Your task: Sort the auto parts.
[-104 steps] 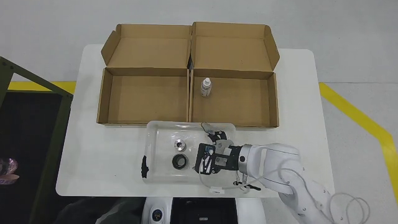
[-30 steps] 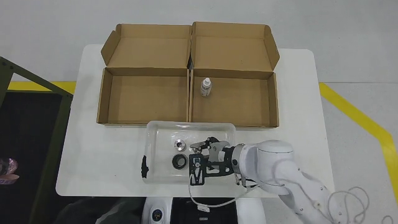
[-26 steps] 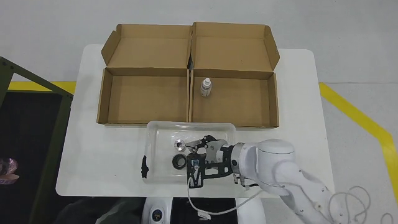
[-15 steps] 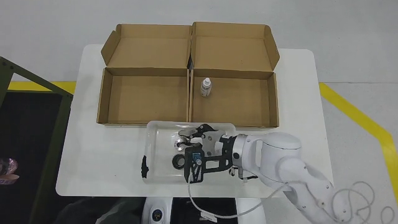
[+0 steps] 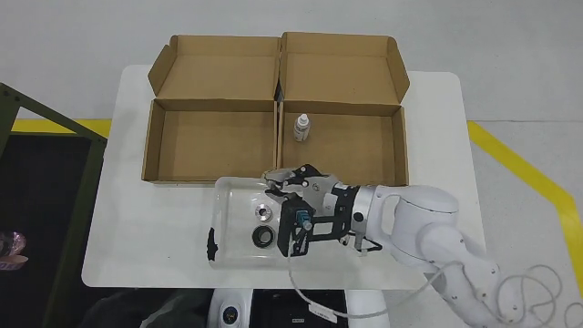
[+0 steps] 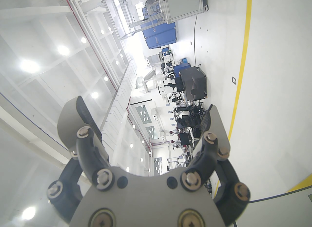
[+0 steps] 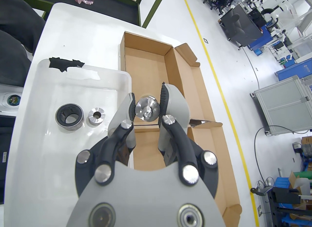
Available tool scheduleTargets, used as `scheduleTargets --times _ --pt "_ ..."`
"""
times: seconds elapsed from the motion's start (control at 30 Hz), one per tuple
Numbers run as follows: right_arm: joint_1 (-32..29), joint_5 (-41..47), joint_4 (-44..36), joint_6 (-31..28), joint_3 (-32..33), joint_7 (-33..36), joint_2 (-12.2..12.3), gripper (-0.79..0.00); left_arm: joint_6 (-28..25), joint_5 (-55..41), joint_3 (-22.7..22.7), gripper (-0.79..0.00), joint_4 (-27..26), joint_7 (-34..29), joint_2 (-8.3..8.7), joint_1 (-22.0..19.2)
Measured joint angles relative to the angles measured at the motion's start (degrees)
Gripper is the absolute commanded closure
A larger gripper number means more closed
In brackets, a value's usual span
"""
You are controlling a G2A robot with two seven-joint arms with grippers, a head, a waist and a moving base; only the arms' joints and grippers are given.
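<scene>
Above the seam of two boxes (image 5: 214, 146) and the far rim of the tray (image 5: 232, 237), the right hand (image 7: 146, 106) clenches a metal disc (image 7: 147, 111). It should clear the box wall, lower, then let go gently. Left hand (image 6: 145, 111) released, aimed away. White worktop (image 5: 127, 228); bright hall (image 6: 170, 79), yellow floor lines (image 5: 519, 159).

Clear tray (image 7: 43, 154); inside it a black bearing ring (image 7: 69, 117) and silver bushing (image 7: 97, 116). Over the tray's rim, a silver metal part (image 7: 147, 110); beyond, brown cardboard boxes (image 7: 146, 64).
</scene>
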Motion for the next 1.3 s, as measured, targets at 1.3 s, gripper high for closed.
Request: scheduleTargets --times 1.3 --pt "10.07 17.60 32.30 4.81 2.89 3.90 -1.16 0.000 0.00 0.00 0.00 -0.785 0.00 0.00 0.00 0.00"
